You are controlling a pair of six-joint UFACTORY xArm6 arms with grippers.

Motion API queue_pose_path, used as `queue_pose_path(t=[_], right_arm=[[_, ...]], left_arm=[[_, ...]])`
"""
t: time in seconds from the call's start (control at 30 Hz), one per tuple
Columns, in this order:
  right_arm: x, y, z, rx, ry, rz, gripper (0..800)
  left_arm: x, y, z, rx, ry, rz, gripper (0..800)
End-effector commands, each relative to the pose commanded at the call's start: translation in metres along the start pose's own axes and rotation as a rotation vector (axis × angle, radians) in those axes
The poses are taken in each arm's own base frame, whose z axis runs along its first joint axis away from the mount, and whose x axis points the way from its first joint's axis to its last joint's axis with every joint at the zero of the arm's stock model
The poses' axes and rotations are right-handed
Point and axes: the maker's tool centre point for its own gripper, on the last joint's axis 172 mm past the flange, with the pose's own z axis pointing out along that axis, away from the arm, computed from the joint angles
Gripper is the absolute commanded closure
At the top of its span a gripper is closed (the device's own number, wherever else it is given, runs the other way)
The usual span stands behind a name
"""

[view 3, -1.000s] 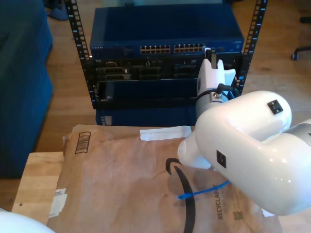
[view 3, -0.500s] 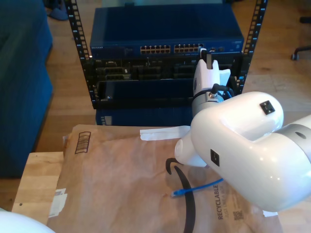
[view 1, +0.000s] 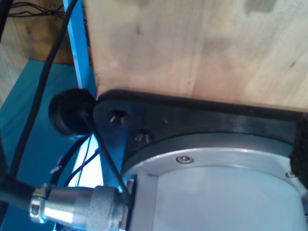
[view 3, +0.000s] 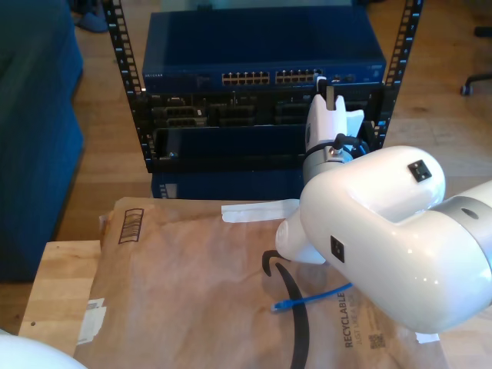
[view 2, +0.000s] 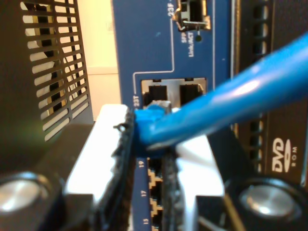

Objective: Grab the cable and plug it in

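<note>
On the brown paper sheet (view 3: 192, 284) covering the bench (view 3: 54, 284), "RECYCLABLE" is reading along the printed edge, just beside the free blue-booted end of the cable (view 3: 307, 298), which is lying a little further toward the exterior view's left than half a second ago. The cord is thin and bright blue, running up under the white arm (view 3: 384, 231) to my second gripper (view 2: 149, 144), whose jaws are pinching its other plug, the clear tip poking out of the blue boot just in front of the blue network switch (view 3: 265, 50). Port numbers 15, 17, 19 and 23T, plus "Link/ACT" and a "DVD ROM" logo, are showing there. My first gripper's wrist camera is looking at plywood and a black mount; its jaws are standing wide open.
</note>
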Motion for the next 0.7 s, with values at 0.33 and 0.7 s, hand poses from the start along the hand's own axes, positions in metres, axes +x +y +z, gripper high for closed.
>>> queue_pose_path(t=[0.33, 0.7], right_arm=[[0.0096, 0.0008, 0.0058, 0.005, 0.017, 0.001, 800], [0.0012, 0.0004, 0.004, 0.005, -0.008, -0.005, 800]], left_arm=[[0.0002, 0.0, -0.0003, 0.0, 0.002, 0.0, 0], [0.0, 0.0, 0.0, 0.0, 0.0, 0.0, 0]])
